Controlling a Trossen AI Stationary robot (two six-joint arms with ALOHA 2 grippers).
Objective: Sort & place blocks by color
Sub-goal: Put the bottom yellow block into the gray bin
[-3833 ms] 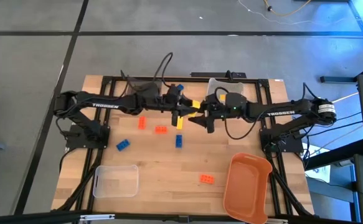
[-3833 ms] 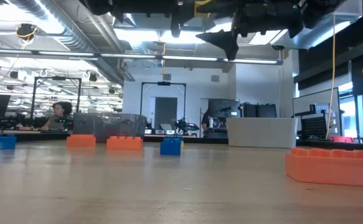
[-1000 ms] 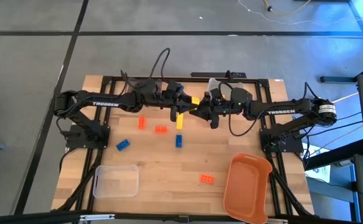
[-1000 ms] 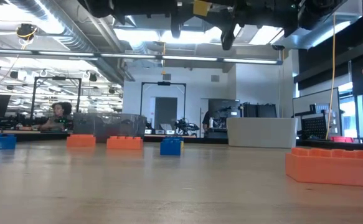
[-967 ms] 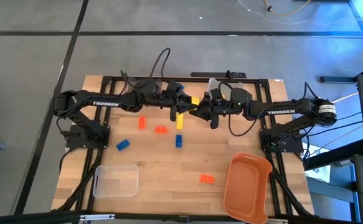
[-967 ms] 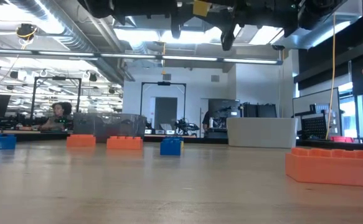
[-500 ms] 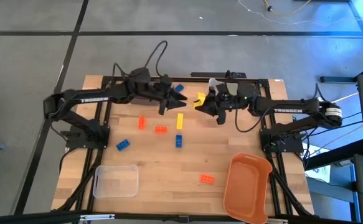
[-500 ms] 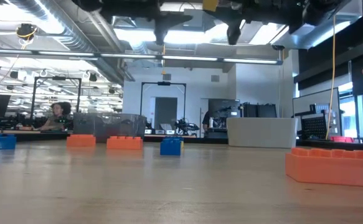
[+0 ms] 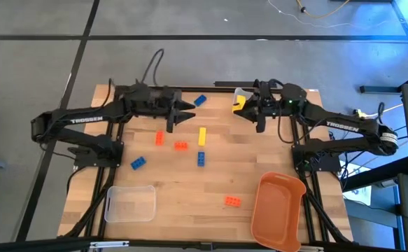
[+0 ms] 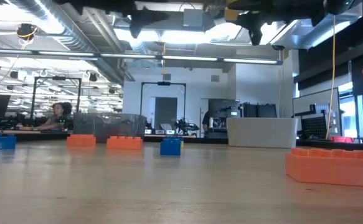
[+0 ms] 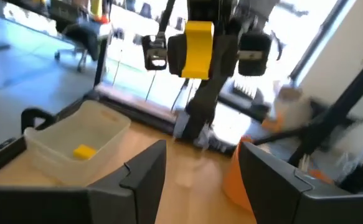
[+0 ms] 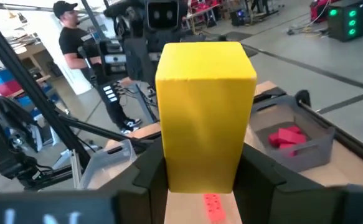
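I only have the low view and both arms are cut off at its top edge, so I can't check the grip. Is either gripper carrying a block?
Observer: Yes. The right gripper is shut on a yellow block, held in the air near the table's far edge.
Operator: And the left one?
Observer: The left gripper is open with nothing between its fingers, in the air beside a blue block.
Operator: Is any yellow sorted yet?
Observer: The left wrist view shows one binned block, also yellow, lying in a clear bin close to the right arm.
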